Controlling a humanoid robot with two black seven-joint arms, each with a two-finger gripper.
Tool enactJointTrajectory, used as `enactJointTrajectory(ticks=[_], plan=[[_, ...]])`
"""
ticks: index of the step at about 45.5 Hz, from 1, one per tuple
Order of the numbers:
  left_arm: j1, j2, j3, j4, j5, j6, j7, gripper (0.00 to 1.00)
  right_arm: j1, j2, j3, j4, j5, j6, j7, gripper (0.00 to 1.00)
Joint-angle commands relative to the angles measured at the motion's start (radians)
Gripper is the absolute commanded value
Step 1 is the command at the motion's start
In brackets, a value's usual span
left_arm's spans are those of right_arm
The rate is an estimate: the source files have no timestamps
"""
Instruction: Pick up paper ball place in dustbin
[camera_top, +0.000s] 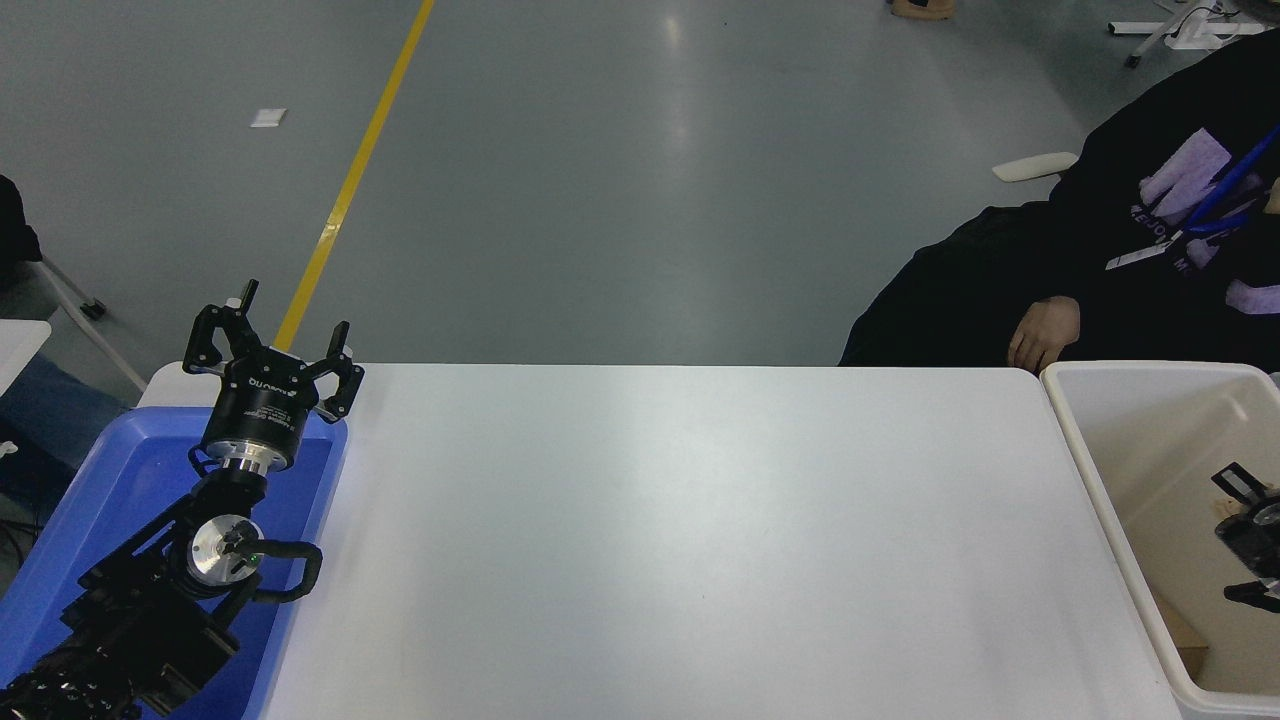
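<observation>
Deep cream-white plastic dustbin (1085, 440) at table's right end; black right gripper (1245, 505) over it (jaws unclear); left gripper (272, 345) spread above blue tray (90, 500).

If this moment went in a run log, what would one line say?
right gripper: over dustbin, fingers unclear | paper ball: not visible | left gripper: open, parked over blue tray | person's hand: beyond table

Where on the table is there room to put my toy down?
The whole white table is bare, from the blue tray on the left to the dustbin on the right. It is crowded over the tray, where the left gripper is parked, and inside the dustbin, where the right gripper hangs.
</observation>
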Motion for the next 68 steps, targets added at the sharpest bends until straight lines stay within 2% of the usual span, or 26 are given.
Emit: enactJointTrajectory(ticks=[1, 4, 7, 11, 13, 23, 28, 34, 38, 48, 52, 60, 68], plan=[[0.0, 0.0, 0.0, 0.0, 0.0, 0.0, 0.0, 0.98, -0.013, 0.011, 0.003, -0.012, -0.001, -0.001, 0.0, 0.0], [0.0, 0.0, -0.001, 0.0, 0.0, 0.0, 0.0, 0.98, -0.012, 0.011, 0.003, -0.012, -0.001, -0.004, 0.0, 0.18], [0.0, 0.0, 0.0, 0.0, 0.0, 0.0, 0.0, 0.98, -0.012, 0.01, 0.003, -0.014, -0.001, -0.013, 0.0, 0.29], [0.0, 0.0, -0.001, 0.0, 0.0, 0.0, 0.0, 0.98, -0.013, 0.01, 0.003, -0.012, -0.001, -0.034, 0.0, 0.5], [0.0, 0.0, -0.001, 0.0, 0.0, -0.001, 0.0, 0.98, -0.013, 0.007, 0.005, -0.011, 0.001, -0.047, 0.0, 0.56], [0.0, 0.0, -0.001, 0.0, 0.0, 0.0, 0.0, 0.98, -0.012, 0.004, 0.005, -0.007, 0.001, -0.07, 0.0, 0.6], [0.0, 0.0, -0.001, 0.0, 0.0, 0.0, 0.0, 0.98, -0.012, 0.002, 0.005, -0.007, 0.001, -0.07, 0.0, 0.67], [0.0, 0.0, -0.001, 0.0, -0.002, 0.0, 0.0, 0.98, -0.007, 0.001, 0.011, 0.003, 0.001, -0.07, 0.0, 0.68], [0.0, 0.0, -0.001, 0.0, -0.002, 0.0, 0.0, 0.98, 0.002, 0.001, 0.015, 0.006, 0.004, -0.07, 0.0, 0.81], [0.0, 0.0, -0.001, 0.0, 0.0, 0.0, 0.0, 0.98, 0.034, -0.021, 0.017, 0.068, 0.004, -0.067, 0.0, 0.9], [0.0, 0.0, 0.0, 0.0, 0.0, 0.0, 0.0, 0.98, 0.089, -0.08, 0.005, 0.184, 0.004, -0.058, 0.0, 1.0], [0.0, 0.0, 0.0, 0.0, 0.0, 0.0, 0.0, 0.98, 0.269, -0.258, -0.122, 0.61, 0.004, -0.042, 0.0, 1.0], [-0.002, 0.0, 0.002, 0.0, 0.0, 0.0, 0.001, 0.98, 0.614, -0.286, -0.469, 0.932, 0.005, -0.019, 0.0, 1.0]])
